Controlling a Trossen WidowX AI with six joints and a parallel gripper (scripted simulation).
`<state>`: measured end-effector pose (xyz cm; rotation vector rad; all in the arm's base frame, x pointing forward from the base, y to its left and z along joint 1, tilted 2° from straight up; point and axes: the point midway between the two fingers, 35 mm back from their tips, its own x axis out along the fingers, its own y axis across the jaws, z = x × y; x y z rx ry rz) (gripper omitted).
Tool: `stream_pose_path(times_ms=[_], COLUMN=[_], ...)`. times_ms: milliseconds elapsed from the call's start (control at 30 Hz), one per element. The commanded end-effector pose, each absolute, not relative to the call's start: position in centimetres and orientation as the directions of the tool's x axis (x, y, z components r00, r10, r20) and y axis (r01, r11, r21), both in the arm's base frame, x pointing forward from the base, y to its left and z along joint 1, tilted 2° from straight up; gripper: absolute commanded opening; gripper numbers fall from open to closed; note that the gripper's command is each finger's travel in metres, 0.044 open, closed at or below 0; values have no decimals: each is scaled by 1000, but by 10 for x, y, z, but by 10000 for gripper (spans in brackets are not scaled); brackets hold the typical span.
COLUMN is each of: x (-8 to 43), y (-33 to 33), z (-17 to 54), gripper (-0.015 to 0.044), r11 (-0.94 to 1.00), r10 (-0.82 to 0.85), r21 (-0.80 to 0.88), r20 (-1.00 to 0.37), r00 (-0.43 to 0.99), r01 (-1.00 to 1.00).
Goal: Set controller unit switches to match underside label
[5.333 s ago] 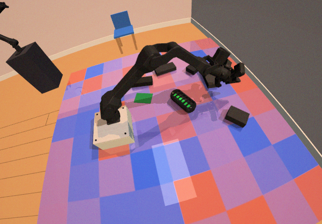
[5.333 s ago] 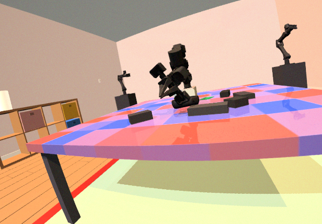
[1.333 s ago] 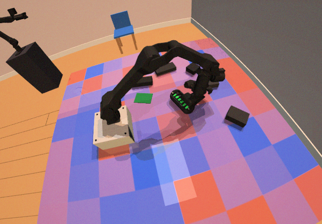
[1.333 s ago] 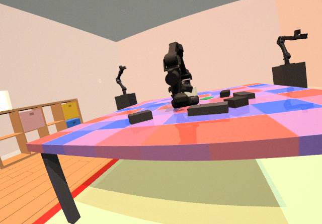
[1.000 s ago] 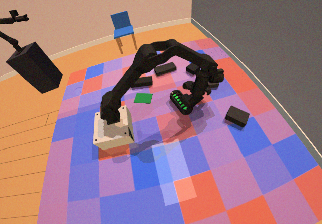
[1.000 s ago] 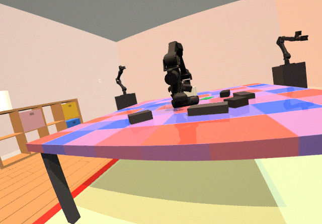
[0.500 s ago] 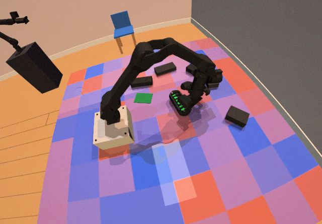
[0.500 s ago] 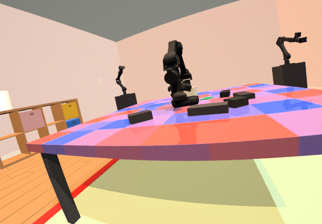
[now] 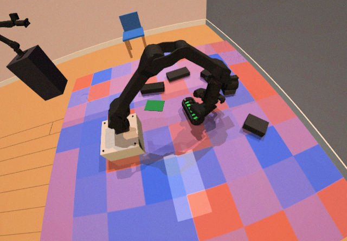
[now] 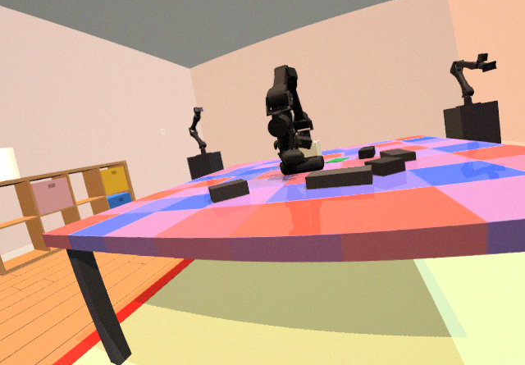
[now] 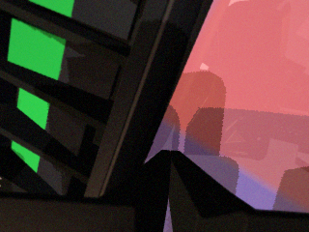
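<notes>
The dark grey controller unit (image 9: 191,113) (image 10: 311,164) (image 11: 113,140) lies on the bench with its switches facing up. Several green switch ends show, but individual settings are hard to read because the hand covers part of the top in the top view. Its label is hidden underneath; whether the base is fully flat is hard to tell. My gripper (image 11: 169,159) is shut and empty. In the wrist view its tips are low, close beside the unit's long side wall, to the right of the switches; contact cannot be told.
A green square (image 9: 154,105) (image 10: 338,160) lies between the unit and the beige arm base (image 9: 123,155). Dark blocks lie around: one (image 9: 178,74) and another (image 9: 152,88) beyond the green square, one (image 9: 255,124) (image 10: 229,190) apart at the right, and a long one (image 10: 339,177) near the hand.
</notes>
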<state>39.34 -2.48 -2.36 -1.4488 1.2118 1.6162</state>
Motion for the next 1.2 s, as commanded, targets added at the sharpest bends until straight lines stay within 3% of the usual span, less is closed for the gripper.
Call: stream_pose_path(times_ms=[0,533,933,1167], x=[383,373,432,436], y=[-25,-26,-9,-5], z=[-27,-28,24,31], gripper=[0,0,0,0], r11=[-371,-371,-371,-366], r10=[-113,-113,-112,-112], r21=[237,238,231,226], r20=[-971,-971,-973,-974], r00=[-210,-211,-203,-198], r01=[-898,-898,-900,-903])
